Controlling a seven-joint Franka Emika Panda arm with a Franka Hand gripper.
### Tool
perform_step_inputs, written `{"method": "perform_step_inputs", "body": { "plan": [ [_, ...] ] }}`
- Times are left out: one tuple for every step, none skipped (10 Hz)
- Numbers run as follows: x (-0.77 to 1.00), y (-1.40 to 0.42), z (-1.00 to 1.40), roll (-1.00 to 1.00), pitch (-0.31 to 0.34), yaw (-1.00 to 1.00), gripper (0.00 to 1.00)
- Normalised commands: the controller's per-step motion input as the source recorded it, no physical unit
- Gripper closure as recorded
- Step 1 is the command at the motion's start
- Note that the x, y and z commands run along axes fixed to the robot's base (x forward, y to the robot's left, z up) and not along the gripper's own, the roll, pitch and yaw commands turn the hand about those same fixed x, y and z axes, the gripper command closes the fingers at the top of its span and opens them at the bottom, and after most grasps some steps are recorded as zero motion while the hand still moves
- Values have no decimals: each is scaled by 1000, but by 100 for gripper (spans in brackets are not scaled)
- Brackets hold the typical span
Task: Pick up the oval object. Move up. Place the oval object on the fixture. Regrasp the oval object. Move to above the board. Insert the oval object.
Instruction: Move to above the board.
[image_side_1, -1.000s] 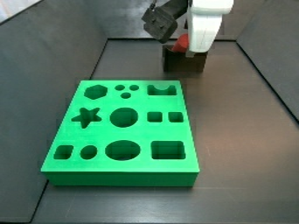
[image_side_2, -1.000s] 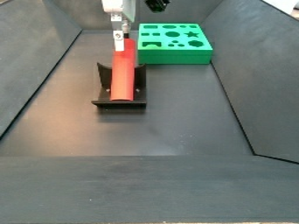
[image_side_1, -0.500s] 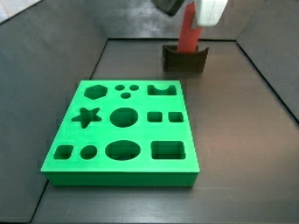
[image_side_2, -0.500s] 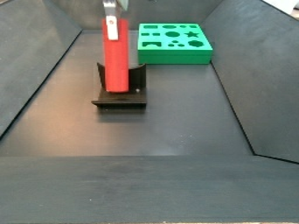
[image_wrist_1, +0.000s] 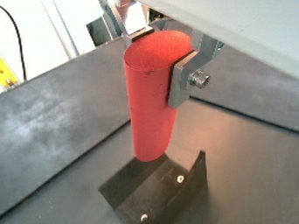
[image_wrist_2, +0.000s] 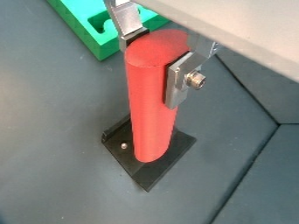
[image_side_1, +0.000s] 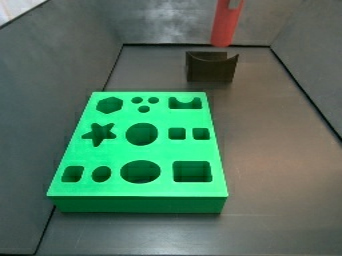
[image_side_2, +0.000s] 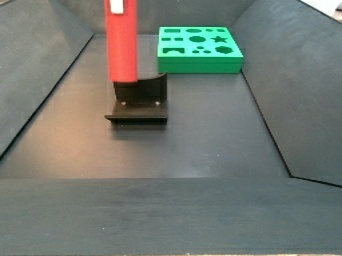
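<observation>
The oval object (image_wrist_1: 149, 105) is a smooth red peg hanging upright in my gripper (image_wrist_1: 158, 59). The silver fingers (image_wrist_1: 184, 79) are shut on its top end, as both wrist views show (image_wrist_2: 152, 66). The peg's lower end hangs just above the fixture (image_wrist_1: 152, 188), a dark block with a U-shaped notch, also in a wrist view (image_wrist_2: 146, 166). In both side views the peg (image_side_1: 225, 22) (image_side_2: 120, 40) hangs over the fixture (image_side_1: 214, 66) (image_side_2: 138, 103), clear of it. The gripper body is cut off by the top edge there. The green board (image_side_1: 140, 150) (image_side_2: 201, 48) lies apart from the fixture.
Dark sloping walls (image_side_2: 287, 90) enclose the dark floor (image_side_2: 174, 160). A corner of the board shows in a wrist view (image_wrist_2: 100, 35).
The peg went from lying on the fixture to upright in the gripper, and has risen clear of the notch. The gripper has moved up out of the side views.
</observation>
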Motion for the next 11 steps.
{"method": "perform_step_inputs", "body": {
  "plan": [
    [100, -4, 1000, -61, 146, 10, 100],
    [86, -3, 1000, -67, 145, 14, 100],
    [70, -2, 1000, -67, 133, 16, 100],
    [53, -4, 938, -68, 125, 18, 100],
    [35, -3, 756, -71, 123, 19, 100],
    [25, -2, 623, -73, 120, 16, 100],
    [20, -2, 487, -73, 117, 15, 100],
    [13, -3, 303, -77, 115, 13, 100],
    [8, 0, 172, -80, 117, 13, 100],
    [-675, -1000, 211, -235, 54, 1000, 100],
    [-675, -1000, 203, -227, 48, 1000, 100]
  ]
}}
